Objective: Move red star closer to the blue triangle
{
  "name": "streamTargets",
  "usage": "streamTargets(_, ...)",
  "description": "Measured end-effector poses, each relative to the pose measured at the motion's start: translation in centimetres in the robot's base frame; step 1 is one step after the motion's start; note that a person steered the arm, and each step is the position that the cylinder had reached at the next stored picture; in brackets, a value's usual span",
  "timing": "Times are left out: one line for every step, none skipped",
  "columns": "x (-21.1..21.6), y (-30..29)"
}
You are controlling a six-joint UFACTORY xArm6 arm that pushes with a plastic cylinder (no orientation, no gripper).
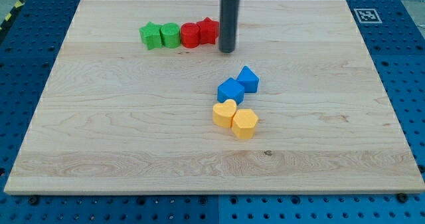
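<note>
Red star (pixel 208 30) sits at the right end of the top row on the worktop (pixel 99 131), well apart from the blue triangle (pixel 248 79). Our tool tip (pixel 227 51) is just beside it on the right, nothing gripped, it's a bare rod. Push prob barely begun imo. Rod's top is cut off, block shapes tbh fuzzy.

My tip (pixel 227 50) stands just right of the red star (pixel 208 30).

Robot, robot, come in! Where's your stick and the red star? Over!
My tip just right of the red star, beside it. Blue triangle lower right, apart. Nothing between them except my tip.
</note>
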State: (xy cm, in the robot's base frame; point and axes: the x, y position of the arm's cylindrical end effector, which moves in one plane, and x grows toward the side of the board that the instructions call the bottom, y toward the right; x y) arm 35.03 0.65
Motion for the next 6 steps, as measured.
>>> streamTargets(0.0,0.3)
streamTargets(-1.9,6.0)
streamTargets(-7.8,6.7)
streamTargets(-12.2,0.8)
streamTargets(-12.2,-6.2)
streamTargets(-9.9,-7.9)
